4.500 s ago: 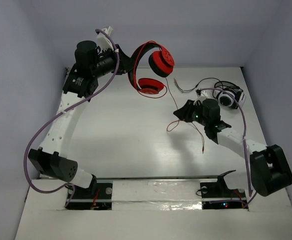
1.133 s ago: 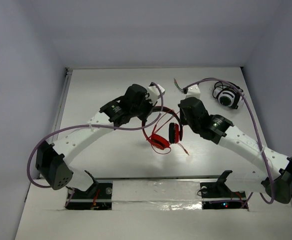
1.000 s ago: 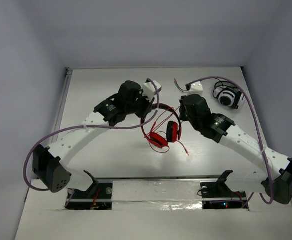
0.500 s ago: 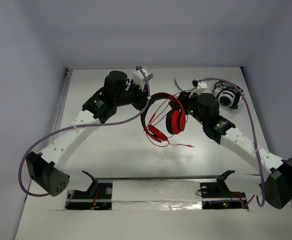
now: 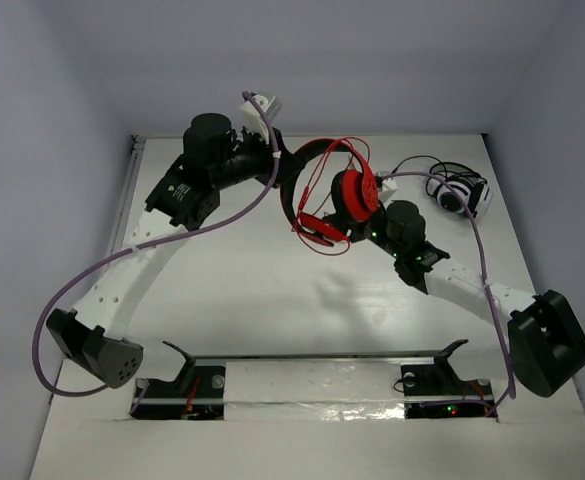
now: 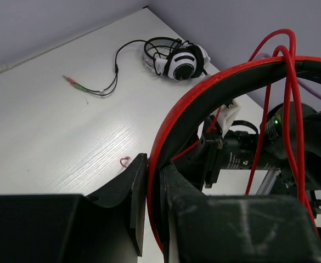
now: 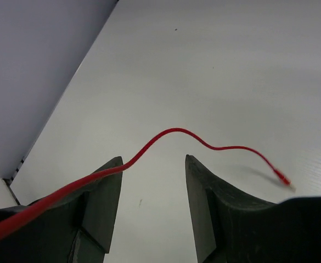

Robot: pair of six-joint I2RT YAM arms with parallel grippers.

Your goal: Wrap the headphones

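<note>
The red headphones point(image 5: 355, 193) hang in the air over the far middle of the table. My left gripper point(image 5: 277, 168) is shut on their red-and-black headband point(image 6: 204, 93). The thin red cable point(image 6: 275, 66) loops over the headband several times. My right gripper point(image 5: 364, 232) is just below the ear cups, near the lower cup point(image 5: 322, 228). In the right wrist view this gripper point(image 7: 152, 164) is open. The cable's loose end point(image 7: 176, 131) lies across its left finger point(image 7: 102, 192) and trails to the plug point(image 7: 282, 178) above the table.
White-and-black headphones point(image 5: 459, 193) with a dark cable lie at the far right, also in the left wrist view point(image 6: 179, 60). Their green-tipped plugs point(image 6: 75, 83) lie to the left of them. Walls close the table's far and side edges.
My left gripper has carried the red headphones down, then back up and toward the far side. My right arm now sits under the ear cups. More cable lies over the headband.
</note>
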